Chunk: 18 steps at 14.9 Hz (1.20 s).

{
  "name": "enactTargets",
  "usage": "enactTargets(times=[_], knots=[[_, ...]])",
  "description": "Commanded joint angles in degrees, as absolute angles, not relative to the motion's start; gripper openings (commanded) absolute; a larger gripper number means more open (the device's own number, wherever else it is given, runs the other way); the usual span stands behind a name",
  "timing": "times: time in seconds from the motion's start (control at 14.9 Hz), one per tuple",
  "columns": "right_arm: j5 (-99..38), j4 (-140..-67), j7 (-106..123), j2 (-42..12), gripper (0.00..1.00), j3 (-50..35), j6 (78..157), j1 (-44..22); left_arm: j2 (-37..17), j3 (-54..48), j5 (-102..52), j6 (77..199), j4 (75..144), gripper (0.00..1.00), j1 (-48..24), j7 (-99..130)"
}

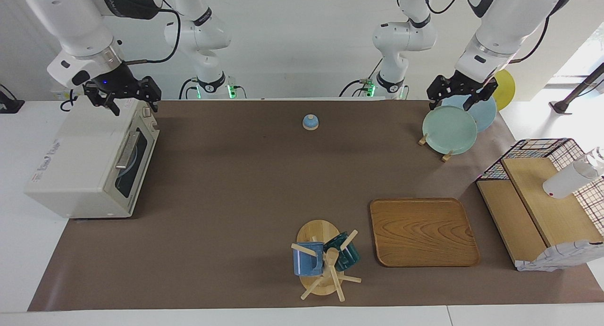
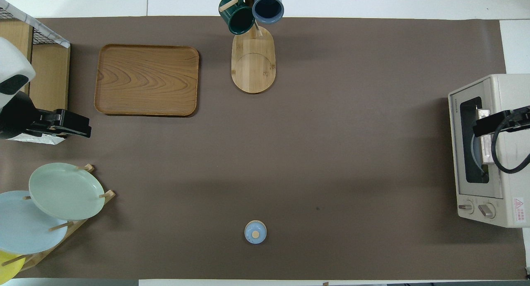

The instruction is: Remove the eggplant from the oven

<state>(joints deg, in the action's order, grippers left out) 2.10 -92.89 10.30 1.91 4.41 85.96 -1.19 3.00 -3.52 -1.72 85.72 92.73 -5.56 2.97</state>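
Read on the overhead view as a clock face, the brown-covered table [image 1: 236, 175] carries one oven [image 1: 80, 165] at three o'clock, at the right arm's end, with its front turned toward the table's middle. Its dark glass door [image 1: 137, 161] is shut with the bar handle [image 1: 126, 151] untouched, so the task stands at its very first step. The eggplant does not show anywhere on the table. By my reckoning it lies inside the oven, though only a pale plate-like shape shows through the glass. The right gripper [image 1: 123, 99] hangs over the oven's top away from the knob end, its fingers spread apart and holding nothing. The next move probably calls for it to drop in front of the door, take the handle and swing the door down. The left gripper [image 1: 461, 97] waits between the shelf and the plates with its fingers also apart and nothing in them. One wire-backed wooden shelf [image 1: 542, 198] stands at ten o'clock and one wooden tray [image 1: 422, 231] at eleven. Three plates lean in a rack at eight o'clock: one green [image 1: 448, 129], one pale blue [image 1: 483, 112] and one yellow [image 1: 505, 87]. One mug tree [image 1: 325, 260] at twelve holds two mugs, blue [image 1: 306, 260] and dark green [image 1: 347, 253]. One small blue dome [image 1: 310, 122] sits at six.
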Motion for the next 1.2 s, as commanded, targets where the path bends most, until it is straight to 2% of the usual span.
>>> enactTargets(times=[0.0, 0.54, 0.6, 0.67, 0.74, 0.8, 1.14], knots=[[1.49, -92.72, 9.05, 2.37, 1.0, 4.39, 85.52, -1.23, 3.34, -3.6, -1.14, 85.43, 92.55, 1.0, -5.19, 3.25], [1.41, -94.3, 10.02, 3.08, 1.0, 4.48, 85.95, -1.23, 3.34, -3.6, -1.14, 85.43, 92.55, 1.0, -5.19, 3.34], [1.41, -95.0, 10.37, 3.25, 0.8, 4.48, 85.96, -1.23, 3.34, -3.6, -1.14, 85.43, 92.55, 1.0, -5.19, 3.25], [1.41, -95.27, 11.94, 3.43, 0.39, 4.48, 85.96, -1.14, 3.34, -3.6, -1.14, 85.43, 92.55, 1.0, -5.19, 3.34], [1.41, -95.62, 13.52, 3.6, 0.1, 4.48, 86.04, -1.14, 3.34, -3.6, -1.14, 85.43, 92.55, 1.0, -5.19, 3.25], [1.41, -96.41, 13.97, 3.86, 0.0, 4.48, 86.92, -0.97, 3.34, -3.6, -1.14, 85.43, 92.55, 1.0, -5.19, 3.25], [1.32, -99.13, 13.45, 4.39, 0.0, 4.74, 91.31, -0.53, 3.34, -3.6, -1.14, 85.43, 92.55, 1.0, -5.19, 3.25]])
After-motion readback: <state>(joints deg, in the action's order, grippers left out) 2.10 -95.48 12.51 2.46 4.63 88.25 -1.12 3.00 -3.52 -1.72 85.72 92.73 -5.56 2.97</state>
